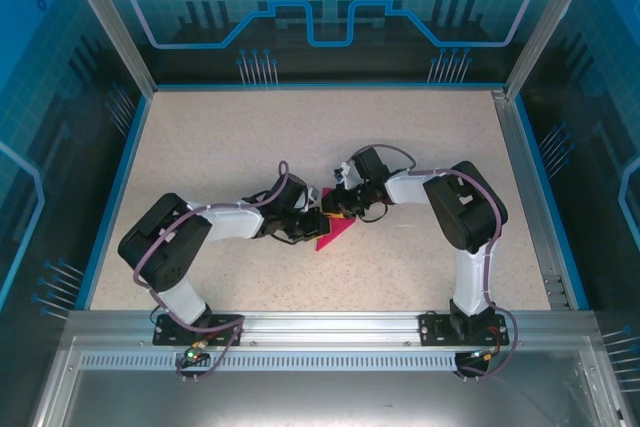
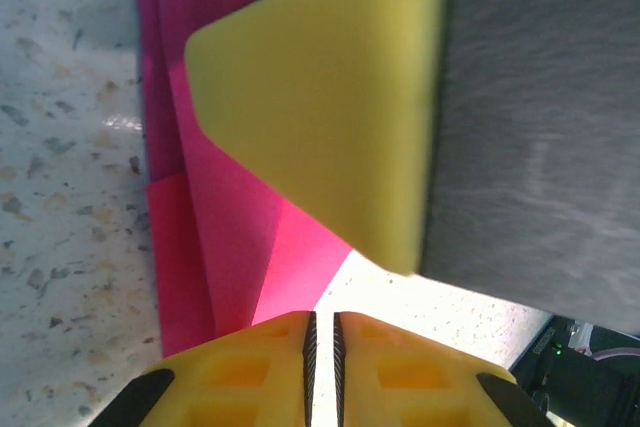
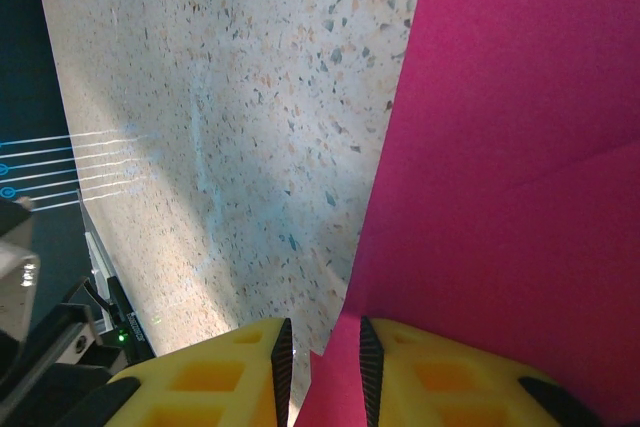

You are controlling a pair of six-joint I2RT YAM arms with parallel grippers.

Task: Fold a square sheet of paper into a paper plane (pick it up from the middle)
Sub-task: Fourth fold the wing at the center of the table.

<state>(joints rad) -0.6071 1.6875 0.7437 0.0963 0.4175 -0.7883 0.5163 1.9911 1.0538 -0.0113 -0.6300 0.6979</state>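
Top view: the paper plane (image 1: 338,233) lies flat near the middle of the surface (image 1: 200,147), and the left gripper (image 1: 312,224) and right gripper (image 1: 338,210) meet over it.

Left wrist view: the left fingers are almost pressed together at the paper's edge. I cannot tell if they pinch it.

Right wrist view: the right fingers stand a little apart, with the paper's edge in the gap.
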